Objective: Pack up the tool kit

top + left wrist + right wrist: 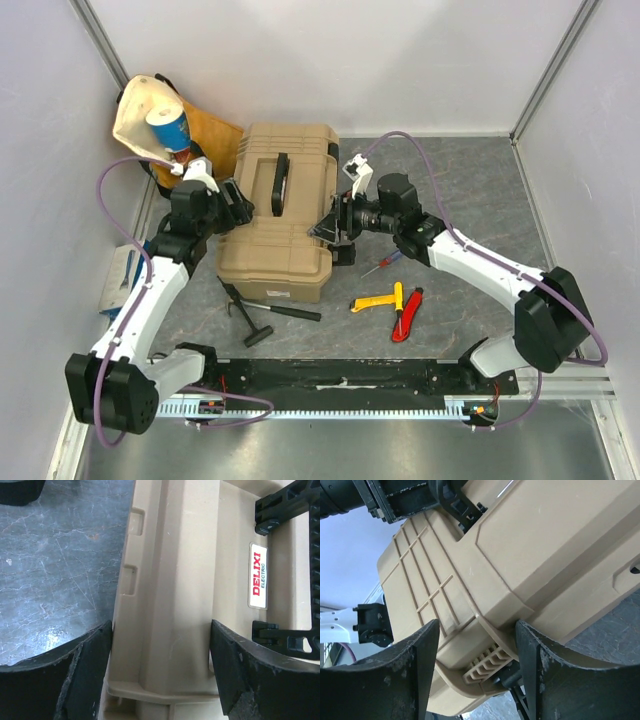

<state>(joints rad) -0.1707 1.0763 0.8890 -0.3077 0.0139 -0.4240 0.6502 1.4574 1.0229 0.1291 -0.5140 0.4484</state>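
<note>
1. Currently the large tan plastic toolbox [295, 250] sits closed, left of centre in the overhead view, on the grey worktop [450, 190]. Its black handle stands upright on the lid.
2. Outside it, across the lower middle of that view, lie the black hammer [280, 311], the red-blue screwdriver [383, 265], the yellow-handled tool [375, 302] and the red knife [408, 318]. None is packed yet.
3. The left jaws straddle a raised ridge along the lid's edge. Both fingers [85, 675] are opening beside its flanks, so they are not grasping the toolbox.
4. The right jaws are spread at the box's opposite side, by a ribbed latch corner. I cannot tell whether they clamp anything.
5. The step in hand, as I judge it, is getting the box open. The next move calls for freeing the latches and raising the lid before any tool is fetched.
</note>
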